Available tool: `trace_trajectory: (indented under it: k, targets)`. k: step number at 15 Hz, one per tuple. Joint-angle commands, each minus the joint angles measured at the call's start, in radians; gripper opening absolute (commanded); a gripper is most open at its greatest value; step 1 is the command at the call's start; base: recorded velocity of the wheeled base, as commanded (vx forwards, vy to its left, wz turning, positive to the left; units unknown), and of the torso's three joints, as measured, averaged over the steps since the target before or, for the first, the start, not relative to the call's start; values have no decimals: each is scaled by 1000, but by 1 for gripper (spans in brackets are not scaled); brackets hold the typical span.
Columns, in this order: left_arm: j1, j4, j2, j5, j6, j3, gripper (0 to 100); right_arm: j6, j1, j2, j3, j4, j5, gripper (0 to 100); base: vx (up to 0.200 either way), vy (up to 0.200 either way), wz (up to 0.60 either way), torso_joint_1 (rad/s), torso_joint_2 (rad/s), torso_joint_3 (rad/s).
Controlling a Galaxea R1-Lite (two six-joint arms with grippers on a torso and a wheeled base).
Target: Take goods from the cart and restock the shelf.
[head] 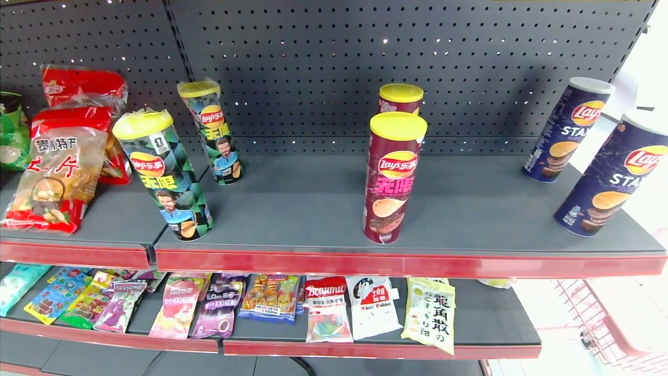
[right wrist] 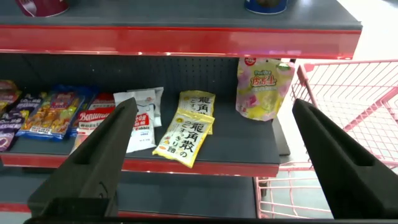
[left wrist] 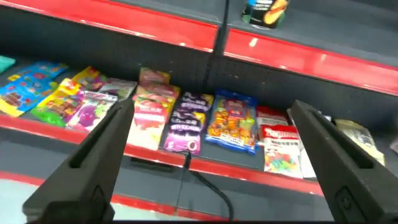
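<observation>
The shelf stands before me with the pink wire cart at its right end, off to the right of my right pincer. Chip cans stand upright on the upper board, above both pincers. My left pincer and the right one both gape wide, holding nothing, facing the lower board's flat snack packets

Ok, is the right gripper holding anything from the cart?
No, the right gripper is open with nothing between its fingers; the yellow snack bags lie on the lower shelf behind the gap.
</observation>
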Motion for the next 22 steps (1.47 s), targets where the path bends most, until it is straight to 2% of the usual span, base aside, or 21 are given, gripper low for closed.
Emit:
trace_trajectory:
  k: [1, 2, 3, 4, 5, 7, 8, 9, 18, 22]
  targets:
    - [0, -4, 2, -95, 72, 1, 100, -1, 0, -2, 0, 1, 1, 100, 0, 0, 0, 0, 0, 0]
    - [0, 10, 0, -124, 124, 1, 100, 2, 0, -2, 0, 1, 1, 100, 0, 0, 0, 0, 0, 0]
    - [0, 25, 0, -133, 152, 1, 100, 0, 0, -2, 0, 1, 1, 100, 0, 0, 0, 0, 0, 0]
    - [0, 33, 2, -142, 162, 1, 100, 3, 0, -2, 0, 1, 1, 100, 0, 0, 0, 0, 0, 0]
    - [0, 33, 3, -142, 147, -2, 100, 0, 0, -2, 0, 1, 1, 100, 0, 0, 0, 0, 0, 0]
    - [1, 33, 3, -141, 139, 0, 100, 0, 0, -2, 0, 1, -2, 100, 0, 0, 0, 0, 0, 0]
    - [1, 33, 2, -142, 164, 0, 100, -1, 0, -2, 0, 1, -2, 100, 0, 0, 0, 0, 0, 0]
    - [1, 33, 2, -142, 167, 1, 100, 0, 0, -2, 0, 1, -2, 100, 0, 0, 0, 0, 0, 0]
    - [0, 33, 2, -144, 171, 1, 100, 2, 0, -2, 0, 1, -1, 100, 0, 0, 0, 0, 0, 0]
    - [1, 33, 2, -144, 171, 0, 100, 2, 0, -2, 0, 1, 1, 100, 0, -200, 0, 1, 0, 1]
